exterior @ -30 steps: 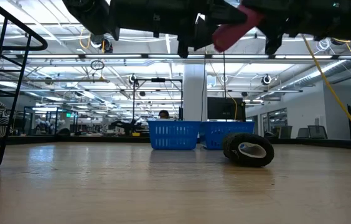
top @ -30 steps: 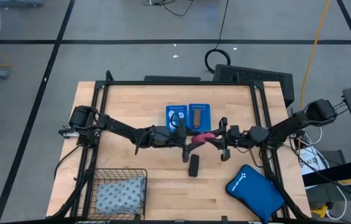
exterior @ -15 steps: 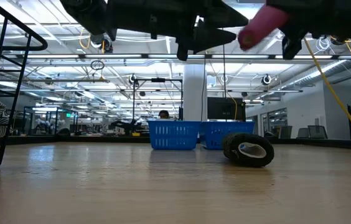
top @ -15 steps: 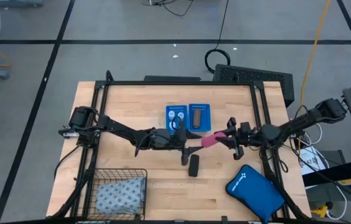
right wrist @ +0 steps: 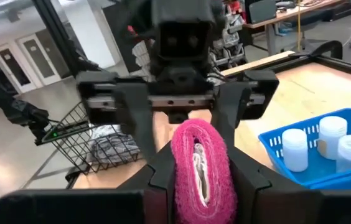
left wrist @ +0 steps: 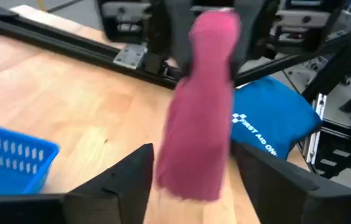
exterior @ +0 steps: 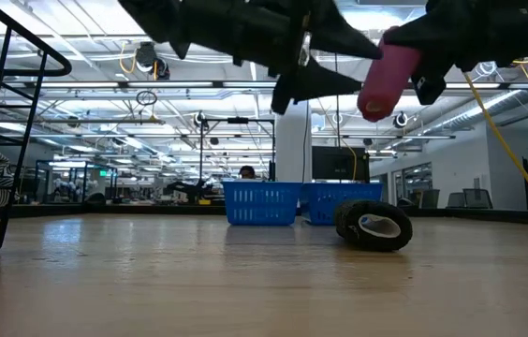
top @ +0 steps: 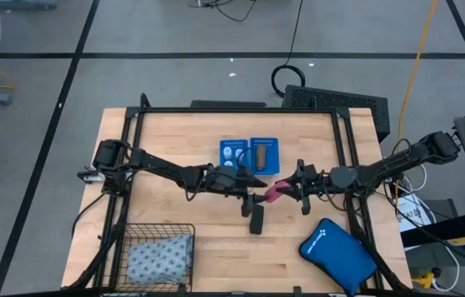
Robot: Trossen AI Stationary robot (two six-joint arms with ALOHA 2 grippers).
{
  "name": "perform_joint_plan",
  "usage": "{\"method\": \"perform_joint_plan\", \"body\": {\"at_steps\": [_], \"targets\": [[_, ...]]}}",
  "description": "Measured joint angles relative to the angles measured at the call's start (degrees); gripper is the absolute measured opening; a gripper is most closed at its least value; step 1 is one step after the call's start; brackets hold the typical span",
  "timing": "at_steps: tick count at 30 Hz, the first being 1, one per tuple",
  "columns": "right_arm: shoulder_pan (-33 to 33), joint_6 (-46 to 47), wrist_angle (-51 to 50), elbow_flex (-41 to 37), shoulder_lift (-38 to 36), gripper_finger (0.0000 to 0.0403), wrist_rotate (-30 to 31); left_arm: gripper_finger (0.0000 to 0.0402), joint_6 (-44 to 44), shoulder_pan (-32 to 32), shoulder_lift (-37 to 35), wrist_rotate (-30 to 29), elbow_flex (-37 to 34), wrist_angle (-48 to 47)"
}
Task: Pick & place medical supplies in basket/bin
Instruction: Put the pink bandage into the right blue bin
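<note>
The small pink roll of soft bandage [top: 274,192] hangs in the air above the middle of the wooden table [top: 166,136], pinched at one end between the fingers of the right gripper [top: 286,190]. Its free end points toward the left gripper [top: 253,186], whose jaws are spread on both sides of it, without touching as far as the left wrist view shows. This looks like a handover, probably so that the left arm can carry the roll to a container. The black roll [top: 256,219] lies on the table just below them. The two small bright-blue plastic trays stand just behind and hold white vials [right wrist: 320,145] and a brown roll [top: 262,155]. The black wire-mesh basket [top: 157,228] at the near left corner contains the grey-blue dotted soft pack [top: 160,256].
</note>
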Motion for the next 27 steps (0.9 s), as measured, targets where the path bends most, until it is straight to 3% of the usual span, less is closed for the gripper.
{"method": "perform_joint_plan", "body": {"at_steps": [6,12,27], "targets": [[0.0,-0.7,4.1,0.0,3.8,0.0075,-0.7,0.0280,4.2,-0.4,1.8,1.3,3.9,-1.2],[0.0,-1.2,7.5,0.0,5.0,0.0075,-4.5,0.0288,3.2,0.5,1.7,1.4,4.3,-0.8],[0.0,-5.7,11.5,0.0,5.8,0.0075,-4.3,0.0227,3.0,0.8,1.7,2.5,4.3,-0.6]]}}
